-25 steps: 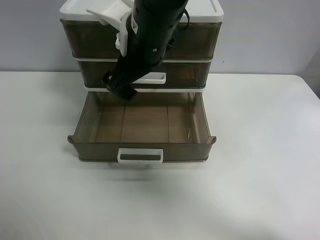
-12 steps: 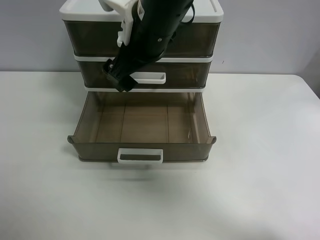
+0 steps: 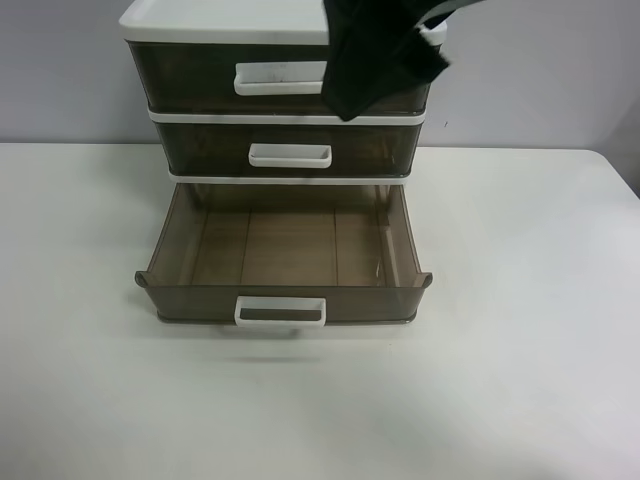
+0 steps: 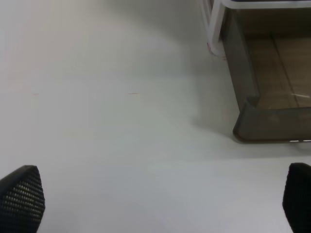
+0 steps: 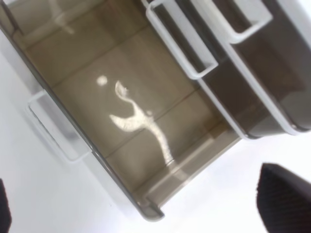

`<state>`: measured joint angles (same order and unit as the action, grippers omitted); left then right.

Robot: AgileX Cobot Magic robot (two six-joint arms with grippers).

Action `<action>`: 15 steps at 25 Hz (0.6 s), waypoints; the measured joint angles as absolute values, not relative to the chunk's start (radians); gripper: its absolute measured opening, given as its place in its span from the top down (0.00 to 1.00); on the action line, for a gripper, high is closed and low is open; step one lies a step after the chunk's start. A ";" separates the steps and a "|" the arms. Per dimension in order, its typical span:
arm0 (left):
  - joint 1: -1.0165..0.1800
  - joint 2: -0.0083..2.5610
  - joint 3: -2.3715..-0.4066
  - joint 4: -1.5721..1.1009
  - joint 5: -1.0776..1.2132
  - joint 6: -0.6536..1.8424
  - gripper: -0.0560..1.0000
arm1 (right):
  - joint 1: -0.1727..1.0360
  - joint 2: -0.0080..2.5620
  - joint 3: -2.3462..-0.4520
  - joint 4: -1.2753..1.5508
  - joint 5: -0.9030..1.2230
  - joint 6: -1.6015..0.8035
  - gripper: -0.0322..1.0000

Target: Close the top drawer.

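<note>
Since a second ago the black arm (image 3: pixel 380 55) has lifted off the cabinet front, uncovering the top drawer (image 3: pixel 280 78), now flush under the white lid (image 3: pixel 220 20): likely closed. Below it the bottom drawer (image 3: pixel 285 255) stands pulled out on the worktop (image 3: pixel 520 300). Both pincers spread wide, empty; nothing obstructs.

Top drawer (image 3: pixel 190 75) above middle drawer (image 3: pixel 200 148) — bottom drawer (image 3: pixel 290 250) protrudes forward.
</note>
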<state>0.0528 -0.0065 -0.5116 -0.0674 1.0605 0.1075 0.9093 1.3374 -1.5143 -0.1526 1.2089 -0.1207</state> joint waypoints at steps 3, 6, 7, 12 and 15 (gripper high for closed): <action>0.053 -0.007 -0.512 -0.067 1.060 0.108 0.01 | 0.909 1.218 -1.429 -0.155 1.211 -0.115 0.01; 0.053 -0.007 -0.512 -0.067 1.060 0.108 0.01 | 0.909 1.084 -1.318 -0.164 1.214 -0.098 0.01; 0.053 -0.007 -0.512 -0.067 1.060 0.108 0.01 | 0.909 1.032 -1.279 -0.168 1.214 -0.094 0.01; 0.053 -0.007 -0.512 -0.067 1.060 0.108 0.01 | 0.909 0.795 -1.100 -0.177 1.215 -0.092 0.01; 0.053 -0.007 -0.512 -0.067 1.060 0.108 0.01 | 0.909 0.671 -0.990 -0.177 1.215 -0.087 0.01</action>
<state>0.0528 -0.0065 -0.5116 -0.0674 1.0605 0.1075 0.9093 0.6710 -0.9898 -0.1774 1.2153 -0.0868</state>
